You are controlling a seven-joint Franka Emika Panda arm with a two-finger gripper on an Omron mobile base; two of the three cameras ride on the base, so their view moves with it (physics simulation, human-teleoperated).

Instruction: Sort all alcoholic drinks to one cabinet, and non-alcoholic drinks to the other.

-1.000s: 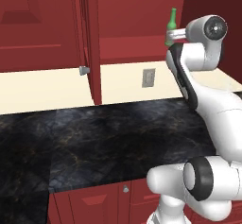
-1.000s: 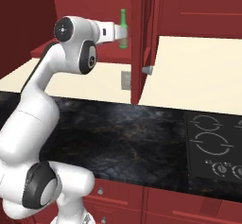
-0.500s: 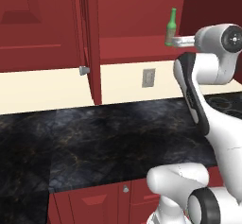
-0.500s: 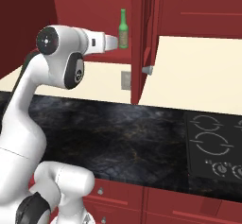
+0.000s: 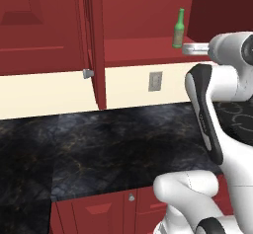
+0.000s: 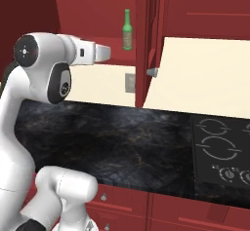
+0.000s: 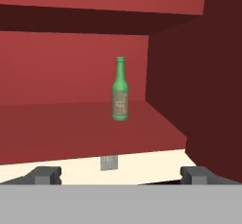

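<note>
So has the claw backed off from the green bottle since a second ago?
Yes. The claw has pulled back out of the cabinet, away from the green bottle, which stands alone on the shelf; the fingers are spread, holding nothing.

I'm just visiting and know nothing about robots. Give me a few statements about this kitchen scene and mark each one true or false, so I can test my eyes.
1. The green bottle stands upright on the cabinet shelf. True.
2. The gripper is clamped around the bottle. False: its fingers are spread wide and the bottle stands free, farther back on the shelf.
3. The cabinet door is open. True.
4. The bottle lies on the black counter. False: it is up in the cabinet.
5. A stovetop is set into the counter. True.
</note>
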